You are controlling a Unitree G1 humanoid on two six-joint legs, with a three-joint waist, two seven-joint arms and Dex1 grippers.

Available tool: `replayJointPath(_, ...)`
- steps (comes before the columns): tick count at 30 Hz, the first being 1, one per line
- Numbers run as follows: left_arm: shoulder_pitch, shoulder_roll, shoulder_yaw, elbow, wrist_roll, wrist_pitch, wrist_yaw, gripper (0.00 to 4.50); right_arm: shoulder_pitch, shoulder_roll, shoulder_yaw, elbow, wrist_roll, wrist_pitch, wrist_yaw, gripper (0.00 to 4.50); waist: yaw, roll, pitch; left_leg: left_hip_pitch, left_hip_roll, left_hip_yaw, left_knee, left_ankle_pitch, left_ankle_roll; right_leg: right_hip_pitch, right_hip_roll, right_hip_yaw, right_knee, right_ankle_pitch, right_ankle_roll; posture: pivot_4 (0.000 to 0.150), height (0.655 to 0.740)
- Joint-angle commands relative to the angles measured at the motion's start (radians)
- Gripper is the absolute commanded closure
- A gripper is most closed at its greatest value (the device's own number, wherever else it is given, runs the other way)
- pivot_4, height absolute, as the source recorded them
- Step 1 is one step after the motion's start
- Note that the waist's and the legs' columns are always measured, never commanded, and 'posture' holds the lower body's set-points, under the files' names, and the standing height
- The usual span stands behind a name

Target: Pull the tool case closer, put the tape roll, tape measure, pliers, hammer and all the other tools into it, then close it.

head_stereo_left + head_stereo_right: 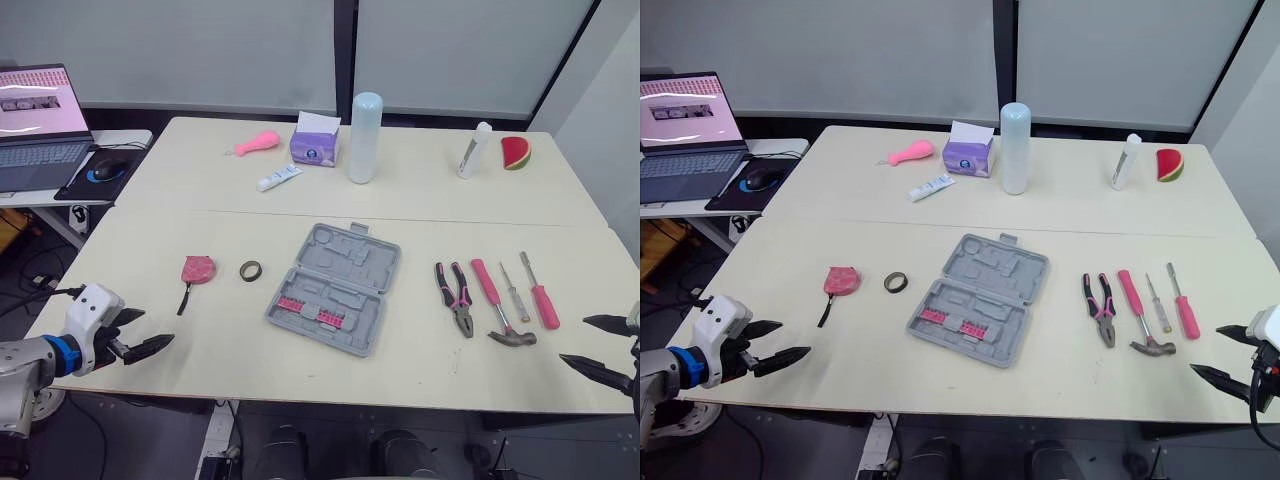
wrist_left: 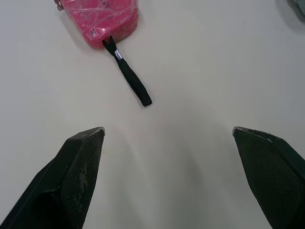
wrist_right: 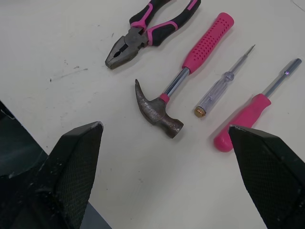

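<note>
In the head views, the tool case is lying open in the middle of the desk, with none of the loose tools in it. Its near half is carrying what looks like a row of pink bits, though they are too small to be sure of. The tape roll is lying just left of the case, and the tape measure is sitting a little further left. The left pincer is hovering at the near left edge of the desk, spread wide and holding nothing. The right pincer is hovering at the near right edge, likewise wide and empty.

In the left wrist view, the tape measure is lying ahead of the spread pincer. Its black strap is trailing toward the pincer, and nothing is touching it.

In the right wrist view, the wide jaws are framing the pliers, the hammer, the tester screwdriver and the pink screwdriver. These are lying side by side on the desk, apart from the case.

Judging from this, the task is only beginning. The case is waiting to be pulled closer, all six tools are waiting to go in, and the lid is waiting to be shut.
</note>
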Motion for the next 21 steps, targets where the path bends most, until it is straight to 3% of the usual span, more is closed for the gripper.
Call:
replayJointPath(1, -0.006, 0.033, 0.029, 0.018, -0.002, -0.023, -0.004, 0.02, 0.003, 0.001, -0.035, -0.010, 0.013, -0.005, -0.007, 0.00, 0.000, 0.000, 0.000, 0.000, 0.000, 0.000, 0.000, 0.000, 0.000, 0.000, 0.000, 0.000, 0.000, 0.000, 0.000, 0.150, 0.6921)
replayJointPath(10, 0.015, 0.038, 0.045, 0.032, -0.022, -0.035, -0.025, 0.02, 0.029, 0.009, -0.041, -0.028, 0.004, -0.023, -0.021, 0.00, 0.000, 0.000, 0.000, 0.000, 0.000, 0.000, 0.000, 0.000, 0.000, 0.000, 0.000, 0.000, 0.000, 0.000, 0.000, 0.150, 0.6921)
replayJointPath(18, -0.033, 0.014, 0.004, -0.141, -0.076, 0.054, -0.032, 0.02, 0.016, 0.022, -0.018, -0.200, 0.064, 0.074, -0.075, 0.00, 0.001, 0.000, 0.000, 0.000, 0.000, -0.001, 0.000, 0.000, 0.000, 0.001, 0.000, 0.000, 0.000, 0.000, 0.000, 0.150, 0.6921)
replayJointPath(19, -0.063, 0.012, -0.012, -0.151, -0.074, 0.057, -0.035, 0.20, 0.010, 0.023, -0.006, -0.238, 0.074, 0.096, -0.085, 0.00, 0.002, 0.000, 0.000, 0.000, 0.000, -0.002, 0.000, 0.000, 0.000, 0.001, 0.000, 0.000, 0.000, 0.000, 0.000, 0.150, 0.6921)
replayJointPath(21, -0.123, 0.011, -0.047, -0.148, -0.061, 0.052, -0.052, 0.64, -0.005, 0.026, 0.023, -0.302, 0.086, 0.128, -0.108, 0.42, 0.002, 0.000, 0.000, 0.000, 0.000, -0.002, 0.001, 0.000, 0.000, 0.001, 0.000, 0.000, 0.000, 0.000, 0.000, 0.150, 0.6921)
